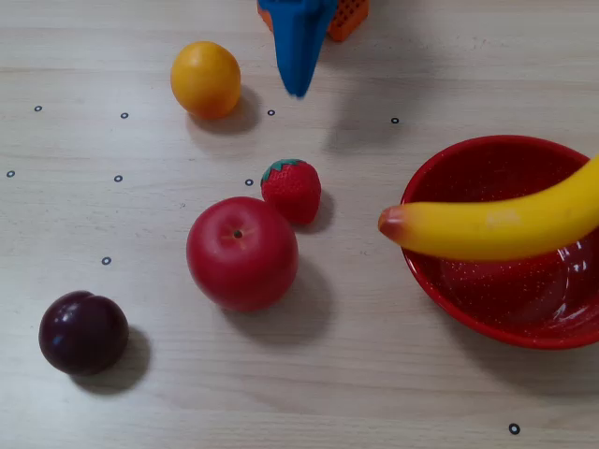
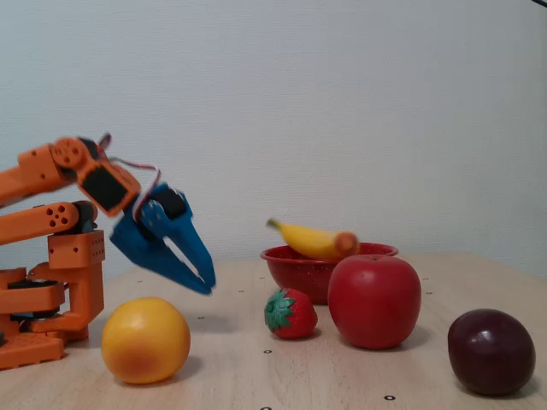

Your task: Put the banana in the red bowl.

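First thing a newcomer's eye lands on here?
Likely the banana lying across the rim of the red bowl at the right of a fixed view, its reddish tip poking out past the edge. Next, the big red apple mid-table with the strawberry just behind it, and the blue gripper hanging empty above the table near the orange.

Banana point(image 1: 496, 227) stem end, red bowl point(image 1: 468, 159) right side cut off; gripper point(image 1: 298, 89) blurred.
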Motion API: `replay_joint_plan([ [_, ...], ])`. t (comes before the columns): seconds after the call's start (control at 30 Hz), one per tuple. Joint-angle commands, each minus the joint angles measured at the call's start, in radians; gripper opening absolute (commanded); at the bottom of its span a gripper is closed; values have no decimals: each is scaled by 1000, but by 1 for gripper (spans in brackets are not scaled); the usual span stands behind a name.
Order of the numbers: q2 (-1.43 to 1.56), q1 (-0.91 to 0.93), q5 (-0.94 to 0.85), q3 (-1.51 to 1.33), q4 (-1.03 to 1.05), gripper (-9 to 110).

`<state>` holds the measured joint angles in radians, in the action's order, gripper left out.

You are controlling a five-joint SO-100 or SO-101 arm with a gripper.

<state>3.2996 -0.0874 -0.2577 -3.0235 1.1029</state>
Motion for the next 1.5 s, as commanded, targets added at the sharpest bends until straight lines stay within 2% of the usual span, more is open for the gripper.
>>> replay_joint_plan([
  [0.0,9,-5,-6,-28,-144,0],
  [0.33,9,46,-20,-43,-187,3],
  [1.47,9,46,-25,-43,-187,0],
])
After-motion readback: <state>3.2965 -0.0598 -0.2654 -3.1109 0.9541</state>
